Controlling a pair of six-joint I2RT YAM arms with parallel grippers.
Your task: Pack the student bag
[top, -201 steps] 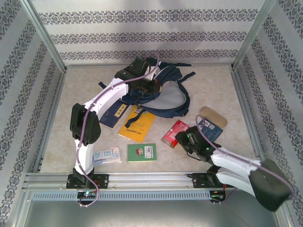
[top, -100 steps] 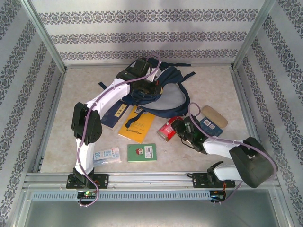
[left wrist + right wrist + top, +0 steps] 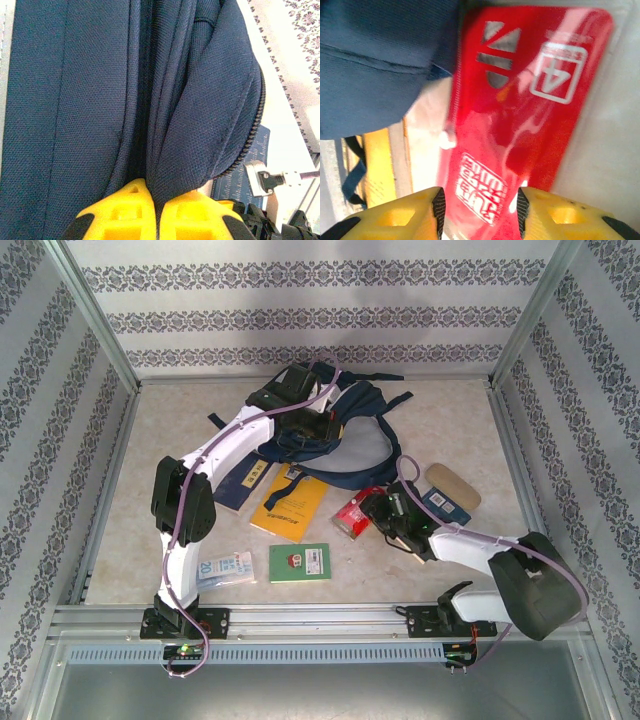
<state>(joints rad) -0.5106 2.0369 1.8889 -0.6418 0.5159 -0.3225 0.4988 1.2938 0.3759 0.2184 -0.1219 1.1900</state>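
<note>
1. The student bag [image 3: 360, 405] lies at the far middle of the table [image 3: 180, 430], its grey-lined mouth facing the near right.
2. Your left hand [image 3: 157, 212] is clamped tight on a fold of the bag's navy fabric, just beside the zip [image 3: 256, 125]. Judging by the grip, it is holding the upper flap up so the mouth stays open for loading.
3. Your right hand [image 3: 479, 210] is about half open over the near end of the red packet [image 3: 520, 100], which lies flat on the table just near of the bag's edge. The packet looks wider than the gap between the fingers, so it is not gripped. Whether the fingers touch it, I cannot tell.
4. This placement suggests the red packet is the next thing to go in. It needs a firm hold before it can be carried the short way to the mouth.
5. Inside the bag I see grey lining and no contents, though the deeper part is hidden.
6. Lying outside on the table:
   - the yellow book [image 3: 290, 505] and dark blue booklet [image 3: 245, 483], near the bag;
   - the green card [image 3: 300, 562] and clear packet [image 3: 225, 568], at the near edge;
   - the tan oval case [image 3: 452, 485], at the right.
</note>
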